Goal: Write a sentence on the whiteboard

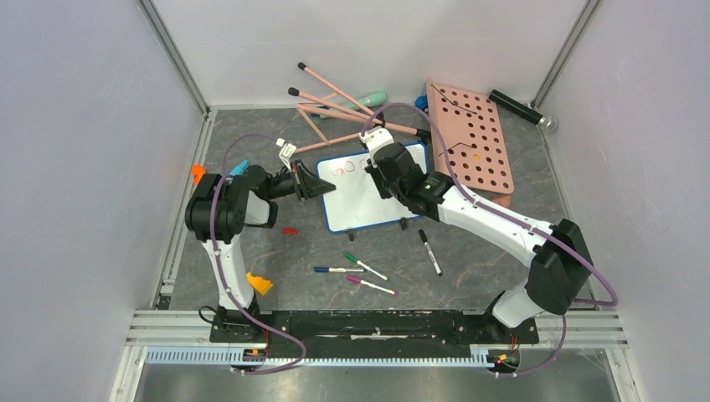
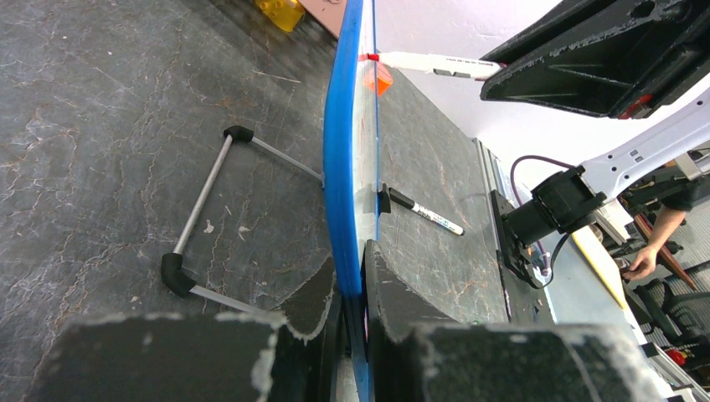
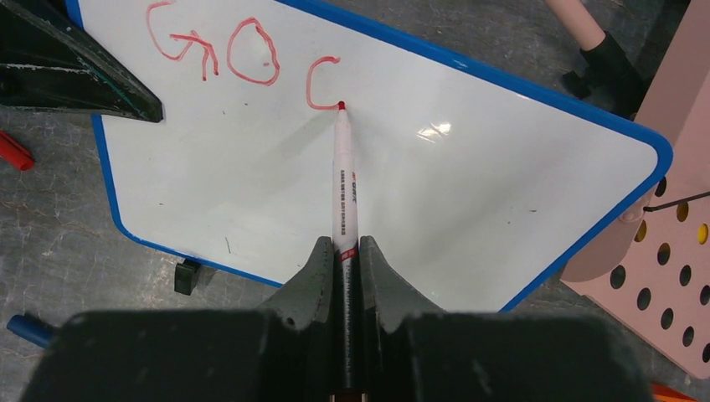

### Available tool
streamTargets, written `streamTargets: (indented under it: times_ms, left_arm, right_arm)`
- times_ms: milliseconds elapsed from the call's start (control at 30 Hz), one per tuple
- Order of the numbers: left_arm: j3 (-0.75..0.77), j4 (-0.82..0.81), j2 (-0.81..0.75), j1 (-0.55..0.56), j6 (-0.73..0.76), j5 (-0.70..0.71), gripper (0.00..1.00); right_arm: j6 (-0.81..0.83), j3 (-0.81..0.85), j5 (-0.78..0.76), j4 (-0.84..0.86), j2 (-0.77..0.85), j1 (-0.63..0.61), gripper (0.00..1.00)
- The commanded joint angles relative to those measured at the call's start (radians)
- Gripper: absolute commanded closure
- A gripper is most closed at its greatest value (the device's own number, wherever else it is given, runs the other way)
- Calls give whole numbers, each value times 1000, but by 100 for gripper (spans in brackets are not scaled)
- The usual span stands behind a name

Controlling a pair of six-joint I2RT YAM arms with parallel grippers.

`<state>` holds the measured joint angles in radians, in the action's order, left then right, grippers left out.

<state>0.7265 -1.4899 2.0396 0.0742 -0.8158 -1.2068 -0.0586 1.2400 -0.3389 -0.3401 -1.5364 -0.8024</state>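
- The left fingers pinched the blue rim of the whiteboard, one finger on each face.
- From there the whiteboard ran straight away from the left fingers, seen edge-on, with its thin black-footed legs on the table to one side.
- The right fingers were pressed together on a red marker, which stuck out straight ahead of them.
- The tip of the red marker touched the white face of the whiteboard, at the lower end of the third letter.
- The red letters stood ahead of the right fingers and a little to the left: a "G", an "O" and an open curve like a "C".
- These letters were close to the tips of the left fingers, near the rim that they held.
- A pink pegboard lay just beside the whiteboard, to the right of the right fingers.
- Behind the right fingers, toward the arm bases, a black marker, a green marker, a blue marker and a purple marker lay loose on the table.
- A small red cap lay on the table near the left fingers, apart from the whiteboard.
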Motion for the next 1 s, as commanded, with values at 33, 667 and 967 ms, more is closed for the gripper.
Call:
streamTargets:
  times_ms: [33,667,967]
  left_arm:
    - [10,-67,15,-10,104,13,98]
    - [10,-67,15,-10,104,13,98]
    - [7,-68,12,-10,105,11,98]
  right_arm:
    - [6,64,-55,-3,-21,23,100]
    - [26,112,48,17,-50,25,100]
    - [34,54,83,55,34,27,100]
